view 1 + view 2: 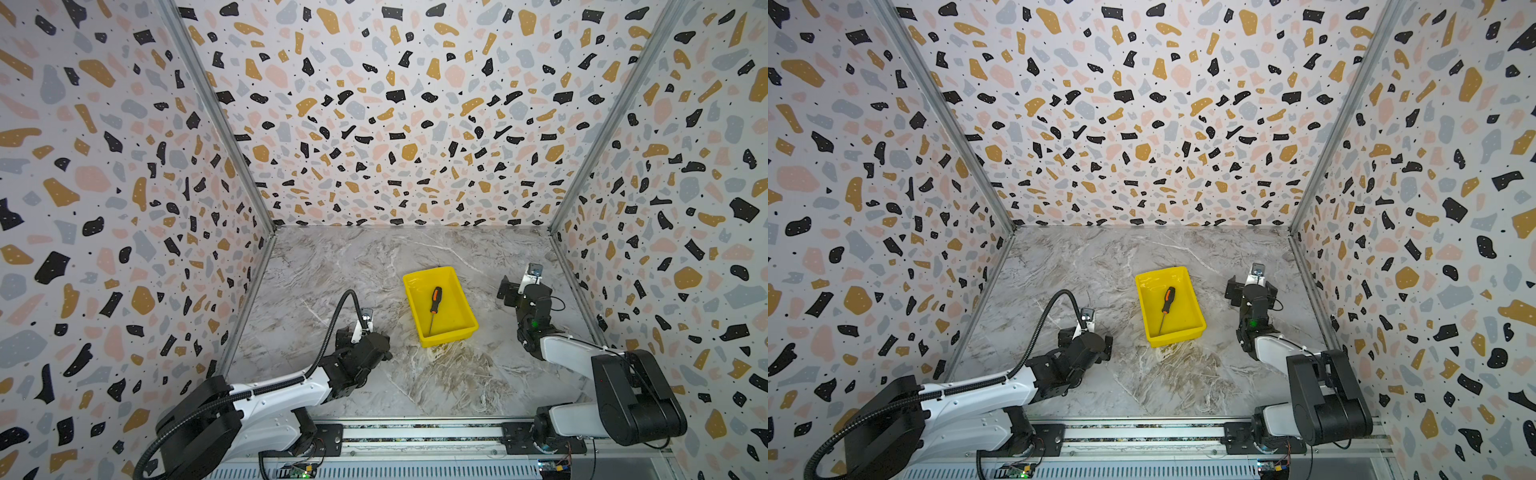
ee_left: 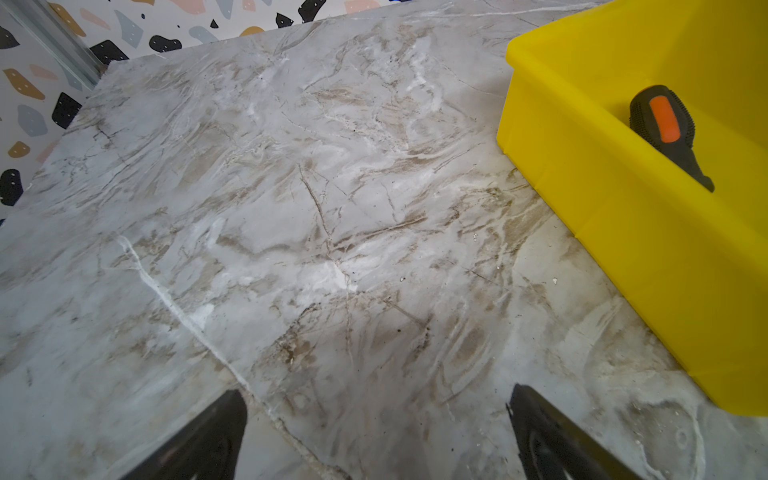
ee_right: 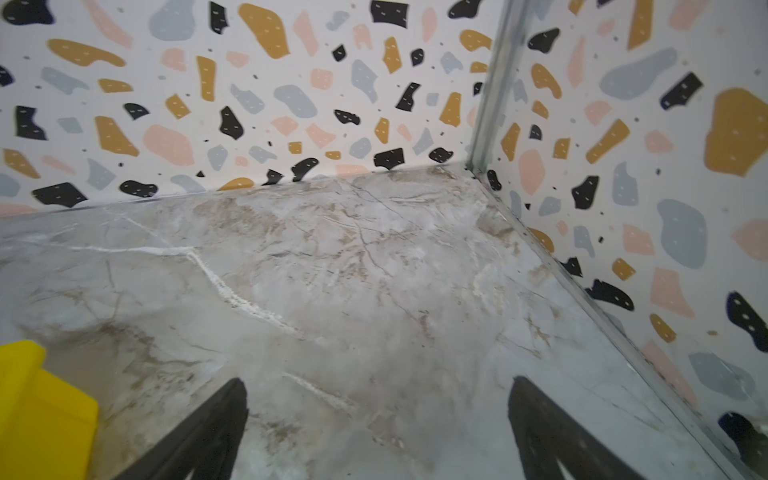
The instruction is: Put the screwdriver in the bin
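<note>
The screwdriver [image 1: 434,305] lies flat on the floor of the bin [image 1: 449,338], handle toward the back wall, thin shaft running down toward the bin's near left corner. In both top views the tip is hard to pick out against the yellow.

From the left wrist view only the black and orange handle [image 2: 665,120] shows. The shaft is hidden behind the bin's side wall [image 2: 623,249], and the frame cuts the bin off. The right wrist view catches just one yellow corner [image 3: 41,399] at the frame's edge.

The left gripper [image 2: 376,398] has its fingers spread wide with only bare marble between them; it holds nothing. The right gripper [image 3: 378,383] is the same, fingers apart and empty.

The bin sits near the middle of the marble table [image 1: 365,266], touching neither arm. Open tabletop lies between it and the left gripper, and more behind it up to the patterned back wall [image 1: 395,124]. The right gripper is well apart from the bin and nearer the side wall [image 3: 623,208], so that side is the tighter one.
</note>
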Available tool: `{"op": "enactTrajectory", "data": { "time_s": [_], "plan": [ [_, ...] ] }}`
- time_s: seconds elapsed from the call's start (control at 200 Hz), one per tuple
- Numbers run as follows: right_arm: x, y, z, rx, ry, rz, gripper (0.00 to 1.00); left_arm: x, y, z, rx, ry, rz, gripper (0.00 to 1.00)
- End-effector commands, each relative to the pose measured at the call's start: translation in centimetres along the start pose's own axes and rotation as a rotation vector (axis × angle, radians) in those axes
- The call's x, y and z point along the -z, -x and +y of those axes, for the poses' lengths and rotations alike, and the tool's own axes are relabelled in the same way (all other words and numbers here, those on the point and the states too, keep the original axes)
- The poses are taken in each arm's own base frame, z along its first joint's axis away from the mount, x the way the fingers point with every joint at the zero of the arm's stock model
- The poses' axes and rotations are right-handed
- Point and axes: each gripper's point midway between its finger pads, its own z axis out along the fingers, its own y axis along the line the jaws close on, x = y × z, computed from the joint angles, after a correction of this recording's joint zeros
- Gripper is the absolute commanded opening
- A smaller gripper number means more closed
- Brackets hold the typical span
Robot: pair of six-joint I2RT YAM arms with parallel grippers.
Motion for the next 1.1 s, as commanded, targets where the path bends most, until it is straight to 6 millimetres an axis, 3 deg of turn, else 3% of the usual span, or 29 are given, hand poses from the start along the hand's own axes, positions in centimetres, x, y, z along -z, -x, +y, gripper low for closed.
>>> {"op": "enactTrajectory", "data": {
  "time_s": [0.0, 0.105, 0.18, 0.245, 0.27, 0.41, 0.506, 0.606, 0.676, 0.751, 0.926, 1.096],
  "plan": [
    [1.3, -3.0, 0.1, 0.135, -0.059, 0.006, 1.0, 0.0, 0.6, -0.2, 0.015, -0.005, -0.019, 1.0],
    [1.9, -2.4, 0.6, 0.143, -0.01, -0.049, 0.98, 0.0, 0.5, -0.3, 0.008, -0.013, -0.011, 1.0],
    [3.1, -1.5, -1.7, 0.118, -0.062, -0.145, 1.0, 0.1, 0.5, -0.3, 0.01, -0.018, -0.014, 1.0],
    [4.4, -1.8, -3.5, 0.016, 0.022, -0.239, 0.99, 0.2, 0.7, -0.2, 0.016, -0.017, -0.021, 1.0],
    [4.3, -2.7, -3.6, -0.002, 0.04, -0.216, 0.99, 0.2, 0.7, -0.2, 0.017, -0.016, -0.021, 1.0],
    [2.0, -3.5, -2.8, 0.033, 0.046, -0.129, 0.99, 0.4, 1.2, 0.2, 0.031, 0.002, -0.043, 1.0],
    [1.8, -3.5, -2.8, 0.023, 0.058, -0.121, 0.99, 0.8, 3.4, 0.9, 0.026, 0.058, -0.107, 1.0],
    [1.9, -3.5, -2.8, 0.025, 0.06, -0.124, 0.99, 1.9, 7.0, 3.1, 0.053, 0.208, -0.233, 1.0],
    [1.9, -3.4, -2.8, 0.025, 0.059, -0.127, 0.99, 3.3, 9.5, 5.6, 0.095, 0.373, -0.338, 1.0],
    [1.9, -3.5, -2.8, 0.024, 0.06, -0.125, 0.99, 4.6, 11.2, 7.7, 0.124, 0.501, -0.43, 1.0],
    [1.8, -3.4, -2.8, 0.024, 0.06, -0.125, 0.99, 2.9, 10.3, 11.5, 0.072, 0.533, -0.502, 1.0],
    [1.9, -3.5, -2.8, 0.022, 0.064, -0.124, 0.99, 0.4, 10.5, 12.6, 0.002, 0.501, -0.477, 1.0]
  ]
}}
